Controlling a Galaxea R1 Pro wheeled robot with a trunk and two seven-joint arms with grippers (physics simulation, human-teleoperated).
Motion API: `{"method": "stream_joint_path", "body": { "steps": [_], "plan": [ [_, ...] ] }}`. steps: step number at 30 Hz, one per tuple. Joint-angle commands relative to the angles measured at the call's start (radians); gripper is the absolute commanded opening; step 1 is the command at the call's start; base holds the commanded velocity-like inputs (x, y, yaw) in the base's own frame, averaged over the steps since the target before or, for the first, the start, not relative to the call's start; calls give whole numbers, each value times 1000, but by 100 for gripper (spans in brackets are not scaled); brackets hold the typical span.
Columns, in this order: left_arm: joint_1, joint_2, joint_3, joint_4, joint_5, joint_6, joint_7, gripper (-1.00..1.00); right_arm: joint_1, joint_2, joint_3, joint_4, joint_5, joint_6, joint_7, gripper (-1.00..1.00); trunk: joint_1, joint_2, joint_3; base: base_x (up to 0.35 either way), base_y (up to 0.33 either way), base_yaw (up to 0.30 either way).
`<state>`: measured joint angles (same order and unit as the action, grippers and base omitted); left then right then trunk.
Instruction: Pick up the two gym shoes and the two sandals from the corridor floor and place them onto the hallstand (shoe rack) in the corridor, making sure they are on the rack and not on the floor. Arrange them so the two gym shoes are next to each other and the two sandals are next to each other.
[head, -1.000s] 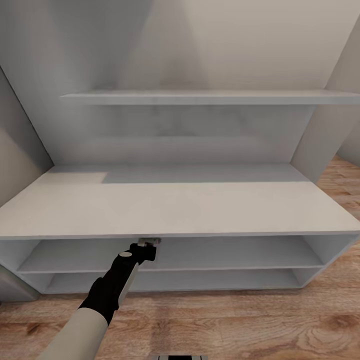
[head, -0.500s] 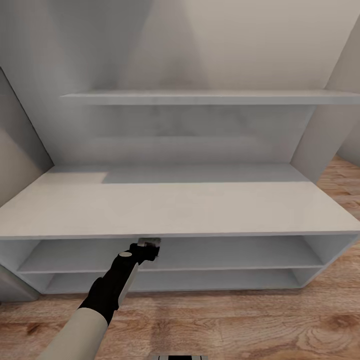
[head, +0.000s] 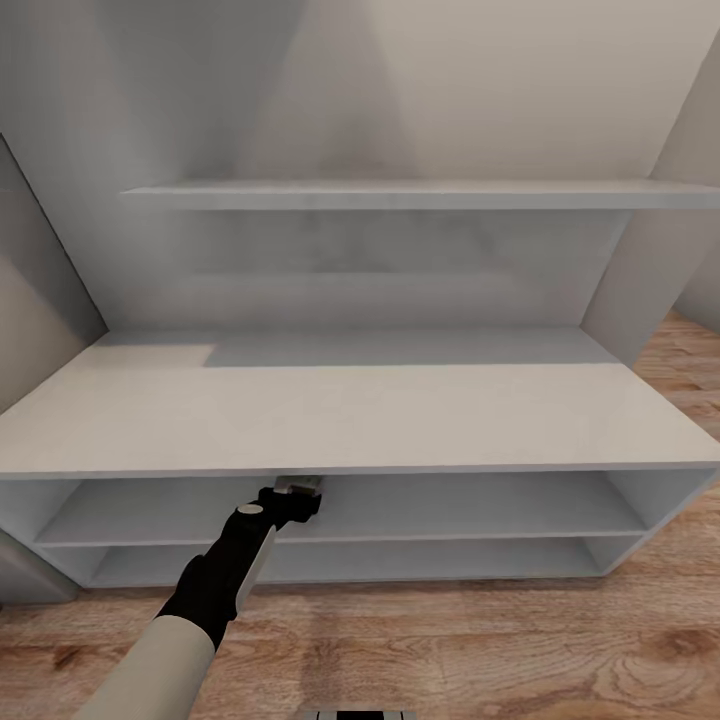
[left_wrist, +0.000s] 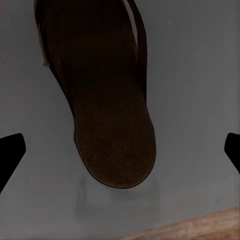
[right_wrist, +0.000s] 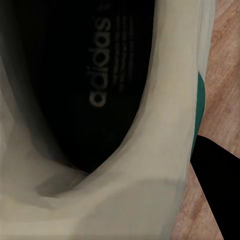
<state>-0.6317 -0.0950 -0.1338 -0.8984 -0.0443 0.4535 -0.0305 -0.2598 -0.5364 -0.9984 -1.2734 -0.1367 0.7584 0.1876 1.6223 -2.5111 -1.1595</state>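
The white hallstand (head: 350, 420) stands ahead of me, with two open tiers under its top board. My left gripper (head: 299, 488) reaches in under the front edge of that board. In the left wrist view, one dark brown sandal (left_wrist: 112, 120) lies flat on a grey-white tier. The left gripper (left_wrist: 120, 155) is open, and its black fingertips (left_wrist: 10, 155) stand wide apart and clear of the sandal. In the right wrist view, the dark inside and white collar of a gym shoe (right_wrist: 130, 165) show very close. One black finger (right_wrist: 217, 190) presses the outer wall, so the right gripper is shut on the shoe.
A long white wall shelf (head: 400, 193) hangs above the hallstand's back. Wood-plank floor (head: 450, 650) runs in front of the unit and past its right end. A grey wall panel (head: 30, 330) closes in the left side.
The left gripper has edged very slightly to the right at the board's edge. Nothing else has visibly moved.
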Motion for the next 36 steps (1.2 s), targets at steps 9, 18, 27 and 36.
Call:
{"method": "stream_joint_path", "body": {
  "steps": [9,18,27,36],
  "plan": [
    [0,0,0,-1,-5,4,-3,100,-1,0,-2,0,-4,6,1,-100,0,0,-1,0,0,0],
    [0,0,0,-1,-5,4,-3,100,-1,0,-2,0,-4,6,1,-100,0,0,-1,-106,0,0],
    [0,0,0,-1,-5,4,-3,100,-1,0,-2,-1,-4,6,1,-100,0,0,-1,-328,0,0],
    [0,3,-1,-1,-4,4,-3,100,-1,0,-2,-1,-4,6,1,-100,0,0,-1,-315,0,0]
  ]
}}
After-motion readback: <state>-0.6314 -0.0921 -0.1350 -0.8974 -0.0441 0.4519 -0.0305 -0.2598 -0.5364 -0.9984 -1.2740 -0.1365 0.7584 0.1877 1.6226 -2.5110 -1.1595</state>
